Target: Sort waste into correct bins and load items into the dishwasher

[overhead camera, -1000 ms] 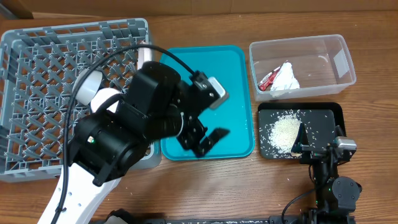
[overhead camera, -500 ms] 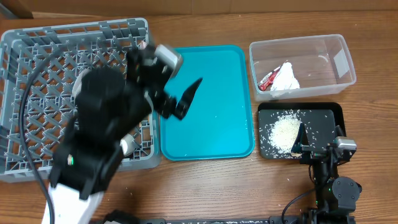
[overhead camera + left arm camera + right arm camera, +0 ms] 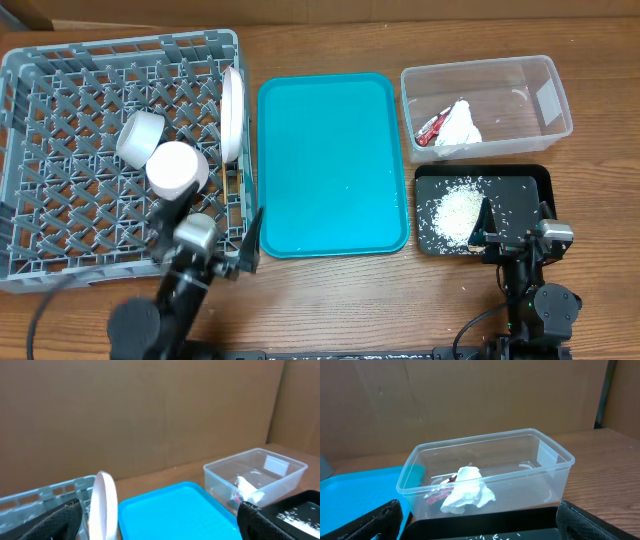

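The grey dish rack [image 3: 60,90] holds an upright white plate [image 3: 232,112] at its right wall and two white cups [image 3: 140,137] [image 3: 178,168]. The clear tub [image 3: 540,95] holds the red wrapper [image 3: 430,129] and the white tissue [image 3: 460,124]. The rice [image 3: 455,212] lies in the black tray [image 3: 530,180]. My left gripper [image 3: 212,248] is open and empty at the rack's front right corner. My right gripper [image 3: 516,222] is open and empty at the black tray's front edge. The left wrist view shows the plate [image 3: 102,505] and the tub [image 3: 280,467]. The right wrist view shows the tissue [image 3: 467,490]. Chopsticks are in view in the rack by the plate.
The teal serving tray [image 3: 330,165] lies bare between the rack and the two bins. It shows in the left wrist view [image 3: 175,515] and at the left edge of the right wrist view [image 3: 350,495]. A cardboard wall stands behind the table.
My left arm has pulled back from over the teal tray and rack to the table's front edge, uncovering the plate and cups. The right arm has not moved.
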Controlling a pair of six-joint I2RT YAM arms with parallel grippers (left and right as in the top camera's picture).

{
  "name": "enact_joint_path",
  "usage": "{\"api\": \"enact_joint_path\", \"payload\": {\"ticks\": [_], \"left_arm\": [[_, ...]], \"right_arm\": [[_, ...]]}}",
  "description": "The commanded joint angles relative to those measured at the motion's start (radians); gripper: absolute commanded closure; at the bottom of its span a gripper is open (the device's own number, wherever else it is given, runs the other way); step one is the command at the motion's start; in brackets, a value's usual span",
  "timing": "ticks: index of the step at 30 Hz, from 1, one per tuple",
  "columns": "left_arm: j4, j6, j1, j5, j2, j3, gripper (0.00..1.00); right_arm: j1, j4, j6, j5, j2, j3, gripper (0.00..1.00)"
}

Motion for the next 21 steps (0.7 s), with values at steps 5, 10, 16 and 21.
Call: {"api": "enact_joint_path", "payload": {"ticks": [5, 10, 16, 21], "left_arm": [[-0.003, -0.017, 0.012, -0.189, -0.216, -0.208, 0.00], [0.036, -0.012, 0.012, -0.274, -0.217, -0.308, 0.00], [0.178, -0.009, 0.012, -0.295, -0.217, -0.428, 0.00], [0.149, -0.009, 0.012, -0.322, -0.216, -0.428, 0.00]], "right_arm": [[-0.005, 0.007, 0.000, 0.002, -0.007, -0.010, 0.00], [-0.005, 0.007, 0.000, 0.002, -0.007, -0.010, 0.00], [-0.005, 0.007, 0.000, 0.002, -0.007, -0.010, 0.00], [-0.005, 0.007, 0.000, 0.002, -0.007, -0.010, 0.00]]}}
